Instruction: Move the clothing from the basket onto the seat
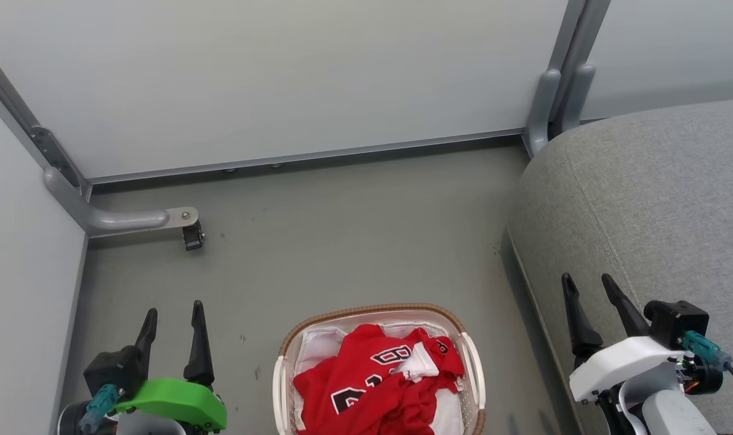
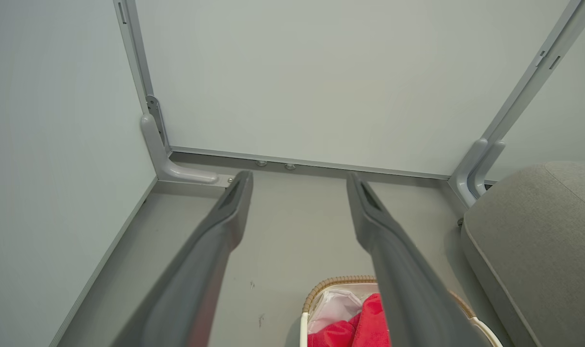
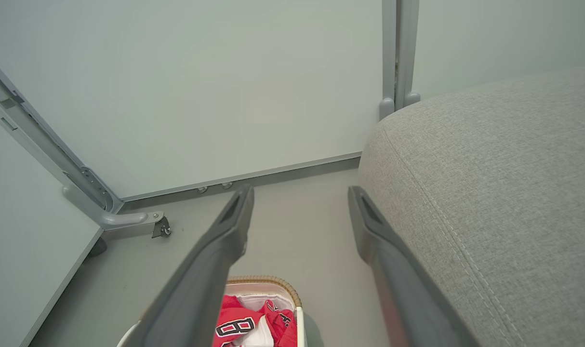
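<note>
Red jersey [image 1: 372, 386], crumpled in basket [image 1: 372, 309]: black numeral outlined in white, reads 8. Second black numeral below it, half hidden by folds, unreadable. Same 8 legible in right wrist view.

Left gripper [image 1: 174, 307] green-shelled, right gripper [image 1: 586, 277] white-shelled, both dark-fingered

Your left gripper [image 1: 174, 308] sits at the lower left of the head view, its two dark fingers [image 1: 198, 344] spread wide and pointing up, holding nothing. Your right gripper [image 1: 586, 278] stands at the lower right, jaws equally parted and empty, leaning slightly leftward.
</note>
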